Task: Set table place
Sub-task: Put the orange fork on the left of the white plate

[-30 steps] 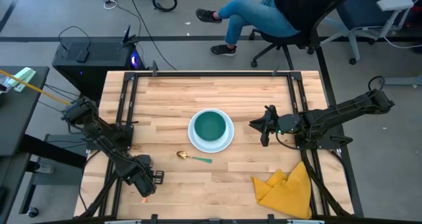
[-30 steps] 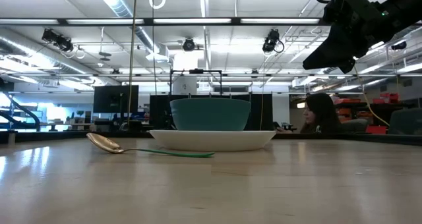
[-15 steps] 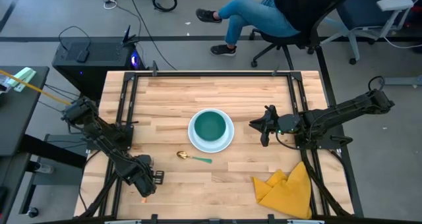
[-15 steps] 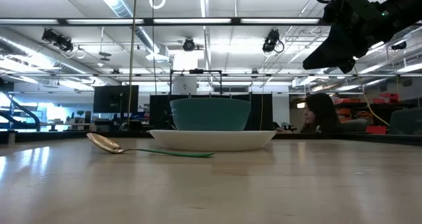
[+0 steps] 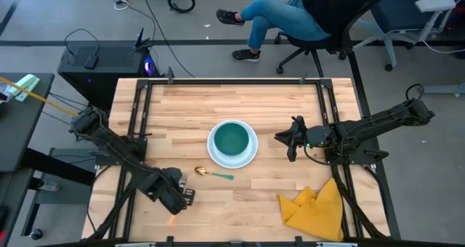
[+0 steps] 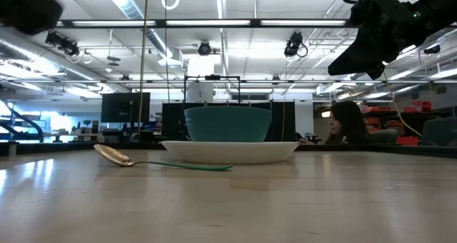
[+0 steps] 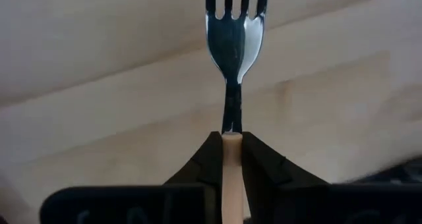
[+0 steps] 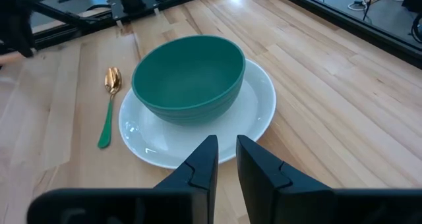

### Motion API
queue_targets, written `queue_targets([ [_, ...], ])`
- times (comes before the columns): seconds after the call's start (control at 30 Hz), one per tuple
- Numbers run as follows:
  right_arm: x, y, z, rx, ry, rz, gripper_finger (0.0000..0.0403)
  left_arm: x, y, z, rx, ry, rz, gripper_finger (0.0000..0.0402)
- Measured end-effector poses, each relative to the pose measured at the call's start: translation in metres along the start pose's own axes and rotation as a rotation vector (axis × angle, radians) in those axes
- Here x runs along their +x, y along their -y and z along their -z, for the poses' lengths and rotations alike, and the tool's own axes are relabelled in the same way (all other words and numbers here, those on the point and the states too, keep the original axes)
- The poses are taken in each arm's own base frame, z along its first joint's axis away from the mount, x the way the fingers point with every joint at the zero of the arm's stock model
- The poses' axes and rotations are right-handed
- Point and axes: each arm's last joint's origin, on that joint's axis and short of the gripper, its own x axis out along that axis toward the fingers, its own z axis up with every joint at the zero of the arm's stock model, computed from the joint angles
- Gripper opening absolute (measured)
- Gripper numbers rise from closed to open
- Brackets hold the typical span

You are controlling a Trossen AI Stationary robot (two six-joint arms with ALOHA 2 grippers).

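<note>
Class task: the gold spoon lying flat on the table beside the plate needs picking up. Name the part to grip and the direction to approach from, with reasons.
Grip the spoon by its thin teal handle, near mid-length, probably coming straight down with the fingers closing across it. It lies flat on the table clear of the plate, so only the top is open; the rounded gold bowl end gives a poorer hold.

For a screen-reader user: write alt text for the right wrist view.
A teal bowl sits on a round white plate on the light wooden plank table, seen past the right gripper, whose two dark fingers stand slightly apart and hold nothing. A gold spoon with a teal handle lies on the table beside the plate, apart from it.
</note>
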Motion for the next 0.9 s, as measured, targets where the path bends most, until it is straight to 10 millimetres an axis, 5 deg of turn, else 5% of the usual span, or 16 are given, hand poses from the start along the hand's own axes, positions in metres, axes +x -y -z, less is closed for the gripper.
queue_targets([
  [0.2, 0.0, 0.0, 0.0, 0.0, 0.0, 0.0, 0.0064, -0.044, 0.018, -0.021, 0.026, 0.095, -0.088, 0.004],
  [0.4, 0.0, 0.0, 0.0, 0.0, 0.0, 0.0, 0.0064, -0.077, 0.014, -0.058, -0.064, 0.221, -0.296, 0.004],
  [0.9, 0.0, 0.0, 0.0, 0.0, 0.0, 0.0, 0.0064, -0.088, 0.01, -0.188, -0.125, 0.297, -0.423, 0.004],
])
